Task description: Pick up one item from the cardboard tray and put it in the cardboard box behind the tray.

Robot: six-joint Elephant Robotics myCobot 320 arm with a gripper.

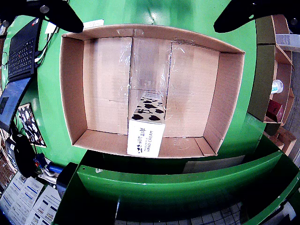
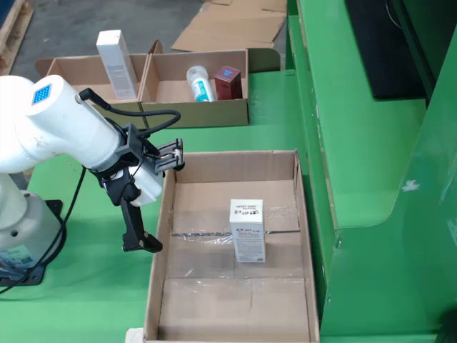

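Note:
A white hand-cream carton (image 2: 247, 230) with a black cow pattern stands upright inside the large cardboard box (image 2: 304, 214). In the wrist view the carton (image 1: 146, 131) stands near the box's lower wall (image 1: 70, 84). The cardboard tray (image 2: 193, 112) holds a tall white carton (image 2: 116, 63), a white bottle (image 2: 201, 83) and a dark red carton (image 2: 228, 82). My gripper (image 2: 143, 241) hangs just outside the box's left wall in the fixed view. It is open and empty. In the wrist view its black fingertips (image 1: 65, 16) spread wide at the top corners.
A laptop (image 1: 21, 47) and papers (image 1: 26, 199) lie left of the box in the wrist view. A raised green step (image 2: 357, 143) runs along the box's right side in the fixed view. Flattened cardboard (image 2: 232, 28) lies beyond the tray. The arm's base (image 2: 21, 236) stands at left.

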